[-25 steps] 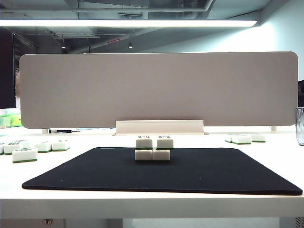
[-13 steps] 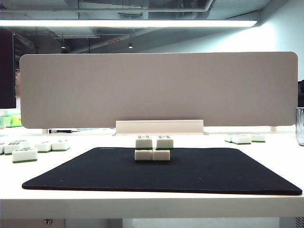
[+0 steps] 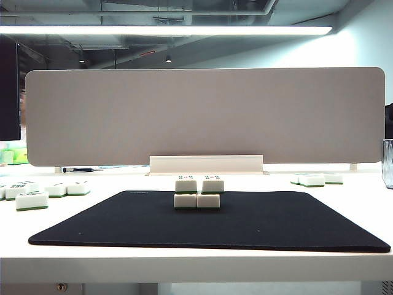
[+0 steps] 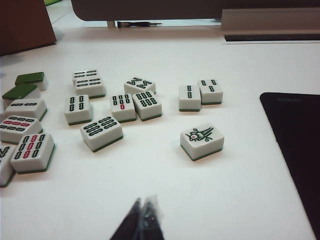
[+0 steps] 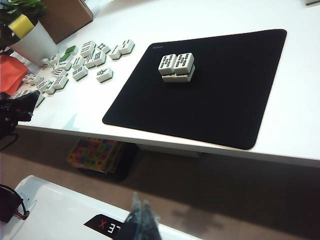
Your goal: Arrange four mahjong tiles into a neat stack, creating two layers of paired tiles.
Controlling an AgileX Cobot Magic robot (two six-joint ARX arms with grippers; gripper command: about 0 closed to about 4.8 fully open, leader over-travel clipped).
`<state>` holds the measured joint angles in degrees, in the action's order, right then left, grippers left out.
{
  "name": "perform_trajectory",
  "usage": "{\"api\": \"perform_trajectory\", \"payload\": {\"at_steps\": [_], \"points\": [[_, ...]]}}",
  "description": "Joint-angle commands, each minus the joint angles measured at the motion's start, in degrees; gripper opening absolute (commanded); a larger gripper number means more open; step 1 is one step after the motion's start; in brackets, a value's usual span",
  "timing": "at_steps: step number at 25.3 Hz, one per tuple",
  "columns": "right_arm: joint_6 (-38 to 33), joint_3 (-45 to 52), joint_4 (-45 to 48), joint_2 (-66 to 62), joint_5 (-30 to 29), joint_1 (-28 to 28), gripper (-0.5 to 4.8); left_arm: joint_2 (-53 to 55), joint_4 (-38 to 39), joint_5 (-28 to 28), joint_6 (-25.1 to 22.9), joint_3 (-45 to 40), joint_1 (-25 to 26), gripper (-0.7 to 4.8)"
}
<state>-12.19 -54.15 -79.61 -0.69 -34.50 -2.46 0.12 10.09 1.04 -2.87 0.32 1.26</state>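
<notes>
Stack [image 3: 198, 192] of four mahjong tiles [image 5: 176, 67] sat two on two near the far edge of the black mat [image 3: 258, 221]. Left gripper [image 4: 142, 220] hung with fingers pressed together over bare table beside loose tiles [image 4: 201, 141], off the mat. Right gripper [image 5: 140, 220] was pinched closed, empty, back from the mat's near edge.

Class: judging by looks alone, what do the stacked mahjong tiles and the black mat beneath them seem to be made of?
Mahjong tiles: likely hard plastic or resin, smooth and slightly glossy, crisp edges, thin green base layer. Black mat: probably fabric-faced foam or rubber, thin, matte, no reflections. Neither is certain from looks.
</notes>
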Motion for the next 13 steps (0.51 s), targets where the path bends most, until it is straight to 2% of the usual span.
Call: {"api": "perform_trajectory", "payload": {"at_steps": [1,13], "points": [[0.0,-0.2,0.55,0.7,-0.13,0.04,-0.01,-0.02,1.01,-0.17,-0.09,0.02,-0.02,-0.06],[0.0,-0.2,0.55,0.7,-0.13,0.02,-0.01,-0.02,0.59,-0.17,0.09,0.02,-0.04,-0.06]]}}
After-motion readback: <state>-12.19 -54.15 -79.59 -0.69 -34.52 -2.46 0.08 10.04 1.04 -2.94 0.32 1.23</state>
